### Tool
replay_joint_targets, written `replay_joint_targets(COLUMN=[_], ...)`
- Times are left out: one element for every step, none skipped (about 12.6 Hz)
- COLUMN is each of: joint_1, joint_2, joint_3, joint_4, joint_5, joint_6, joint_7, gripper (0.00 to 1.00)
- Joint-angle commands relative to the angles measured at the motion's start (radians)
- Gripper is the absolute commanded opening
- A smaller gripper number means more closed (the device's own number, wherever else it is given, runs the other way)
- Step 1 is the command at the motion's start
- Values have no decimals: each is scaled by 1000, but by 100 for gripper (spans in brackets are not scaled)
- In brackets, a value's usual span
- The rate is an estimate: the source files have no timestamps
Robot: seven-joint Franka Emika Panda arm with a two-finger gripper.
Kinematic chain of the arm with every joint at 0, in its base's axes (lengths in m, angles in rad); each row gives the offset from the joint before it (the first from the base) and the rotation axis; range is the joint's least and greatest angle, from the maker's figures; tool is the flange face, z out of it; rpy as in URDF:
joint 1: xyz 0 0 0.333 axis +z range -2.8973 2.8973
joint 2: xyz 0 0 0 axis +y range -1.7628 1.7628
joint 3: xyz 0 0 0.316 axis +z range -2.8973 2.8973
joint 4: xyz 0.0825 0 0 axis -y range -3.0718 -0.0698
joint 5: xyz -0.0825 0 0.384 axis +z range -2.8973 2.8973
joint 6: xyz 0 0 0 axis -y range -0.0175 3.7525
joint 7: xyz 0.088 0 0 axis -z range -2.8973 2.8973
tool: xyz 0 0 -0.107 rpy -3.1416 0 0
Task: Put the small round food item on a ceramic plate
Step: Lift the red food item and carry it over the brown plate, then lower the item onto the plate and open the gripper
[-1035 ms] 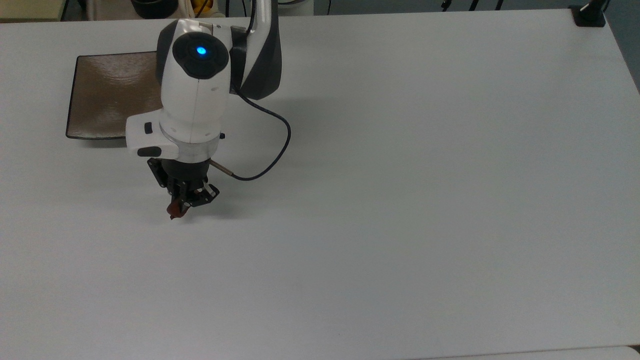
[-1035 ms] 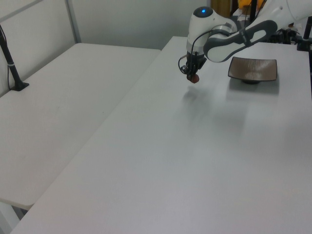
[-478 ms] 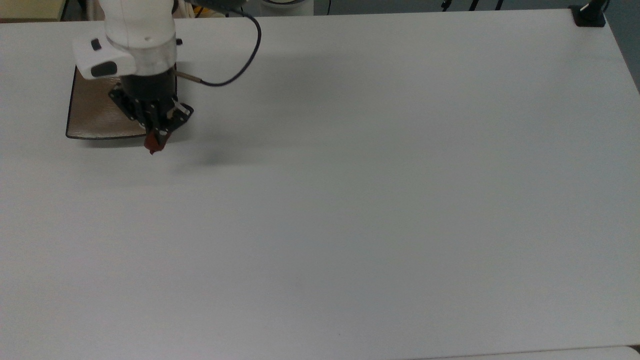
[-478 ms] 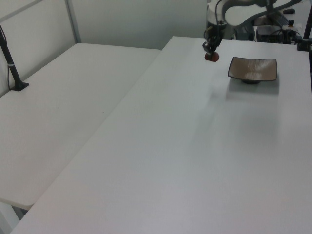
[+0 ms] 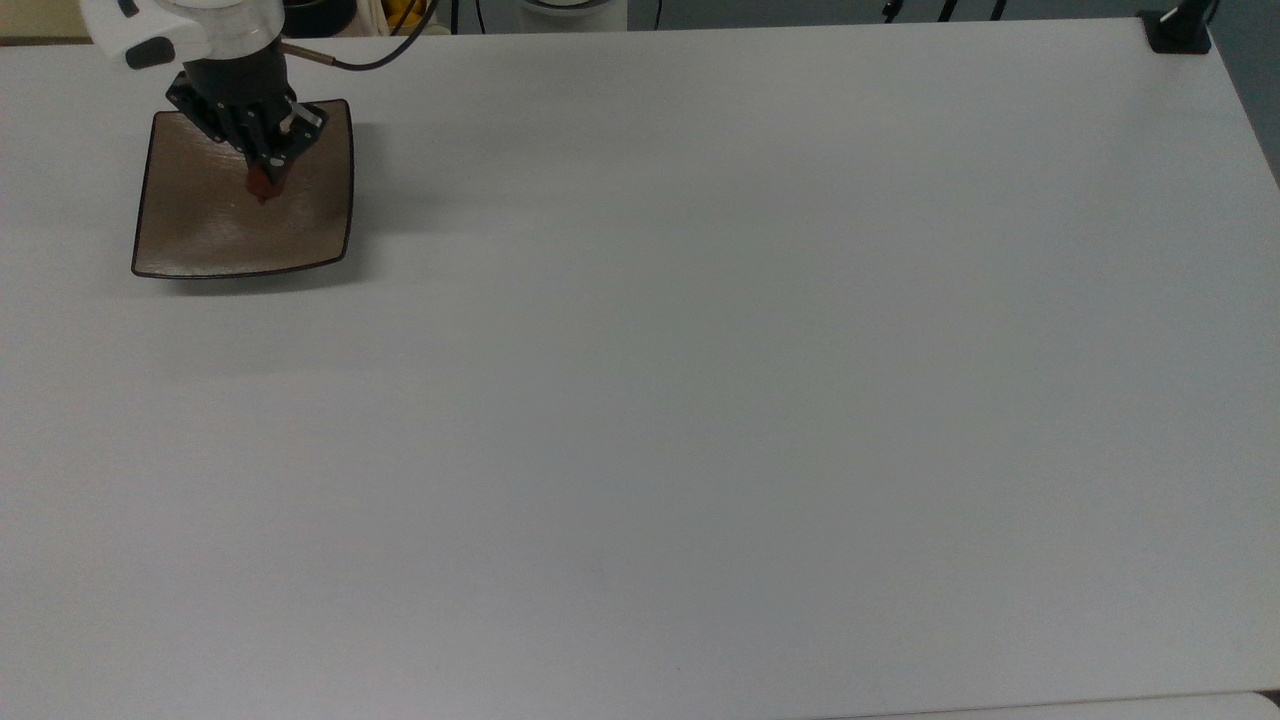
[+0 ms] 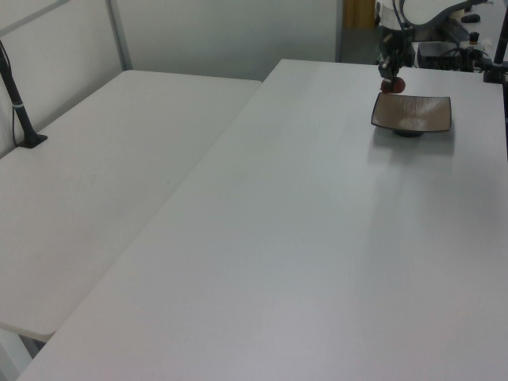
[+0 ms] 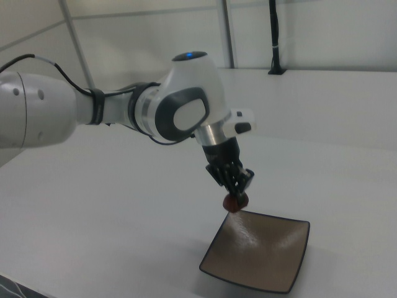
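My arm [image 7: 93, 108] is glossy white with dark grey joint panels, a blue light [image 7: 188, 56] glowing on the black cap, a silver ring above my black end effector [image 7: 234, 194], and a thin black cable [image 7: 37, 59] looping along it.

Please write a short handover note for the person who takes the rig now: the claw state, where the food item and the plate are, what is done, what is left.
Claw: shut on the small round food item, held in the air.
Ceramic plate: on the white table, near the top view's upper left corner; nothing lies on it.
Food item: in the top view it is over the plate's middle; in the right view it hangs above the plate, not touching.
Done: pick-up and carry to the plate.
Left: lower it, open the claw, pull the arm away.
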Motion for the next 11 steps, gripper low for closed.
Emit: replay_joint_targets(joint_1=[-16,-19,-19,-20,-20,-20,-22,-23,-25,-25,-25], joint_2=[-13,1,27,59,87,105,113,113,112,110,110], joint_3=[-63,-75,-77,-77,-78,-78,-78,-80,-80,-80,-80], joint_4=[-80,-95,-95,-97,-97,-97,-94,-89,-86,-86,-83], joint_5=[23,23,23,21,21,21,23,24,32,35,35], joint_6=[11,16,27,65,103,128,140,137,136,137,139], joint_7=[-112,-139,-140,-140,-136,-130,-127,-121,-107,-95,-85], gripper=[1,1,1,1,1,2,11,34,63,99,100])
